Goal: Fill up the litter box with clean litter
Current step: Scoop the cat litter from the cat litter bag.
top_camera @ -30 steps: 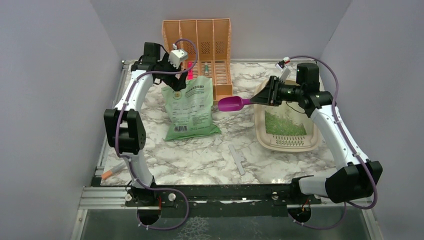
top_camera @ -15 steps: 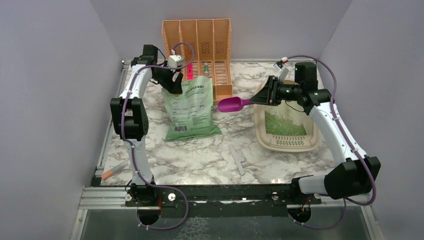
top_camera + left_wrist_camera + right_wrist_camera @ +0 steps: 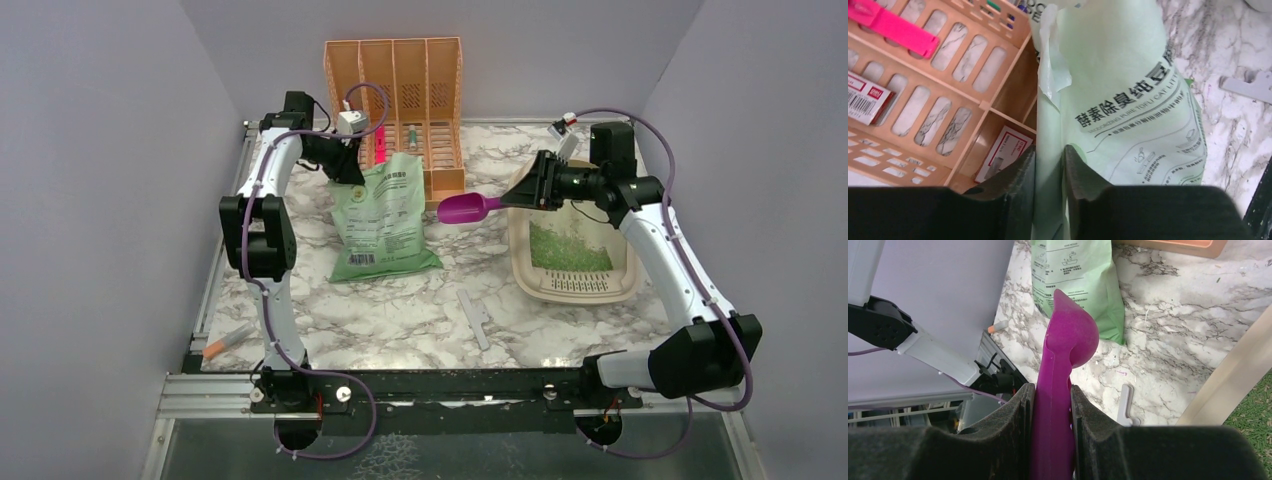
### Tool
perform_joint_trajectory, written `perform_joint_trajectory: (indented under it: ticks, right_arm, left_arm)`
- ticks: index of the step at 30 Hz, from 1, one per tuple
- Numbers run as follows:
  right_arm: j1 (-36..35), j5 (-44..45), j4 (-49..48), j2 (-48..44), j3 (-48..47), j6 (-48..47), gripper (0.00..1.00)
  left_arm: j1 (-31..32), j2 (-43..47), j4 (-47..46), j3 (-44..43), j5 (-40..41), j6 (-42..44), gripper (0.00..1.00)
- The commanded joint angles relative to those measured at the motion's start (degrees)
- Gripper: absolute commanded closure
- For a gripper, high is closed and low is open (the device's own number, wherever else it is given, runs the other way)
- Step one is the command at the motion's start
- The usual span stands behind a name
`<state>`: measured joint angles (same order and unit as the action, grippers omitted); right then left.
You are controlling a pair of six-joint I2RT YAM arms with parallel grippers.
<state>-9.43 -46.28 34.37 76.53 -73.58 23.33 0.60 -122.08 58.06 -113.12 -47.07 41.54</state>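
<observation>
Seen from above, at the table's right: litter box (image 3: 578, 296), clean litter (image 3: 570, 250) inside. Clear from the right wrist and from above: right gripper (image 3: 1052, 390) clamped on magenta scoop (image 3: 1073, 337). Clear only from the left wrist: left gripper (image 3: 1049, 155) pinching green bag (image 3: 1128, 100) edge, beside peach organizer (image 3: 980, 106).

**Soft, even light; clear pictures**

The top view is bright and evenly lit from above. The arms throw only faint, soft shadows on the marble table (image 3: 400, 310), and no strong glare shows. Its lowest strip, below the table, is dimmer. In the wrist views, the print on the green bag (image 3: 1128, 100) and the purple scoop (image 3: 1070, 340) look sharp. The left gripper's fingers (image 3: 1008, 200) are almost black, with little detail.
</observation>
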Motion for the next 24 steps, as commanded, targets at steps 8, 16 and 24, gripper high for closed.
perform_joint_trajectory:
  ticks: [8, 16, 24]
  right_arm:
    - [-0.24, 3.07, 3.46, -2.6, -4.16, -1.81, 0.99]
    - [-0.29, 1.03, 8.1, -3.11, -10.99, -1.26, 0.99]
    - [-0.25, -3.11, 14.95, -5.19, -17.76, -1.39, 0.99]
  left_arm:
    - [1.51, 14.85, 4.7, 10.2, -4.85, 1.45, 1.0]
    - [7.66, 39.1, -5.97, 31.45, 1.93, -3.66, 1.0]
    - [10.46, 58.95, -11.59, 44.7, 2.04, -8.32, 1.0]
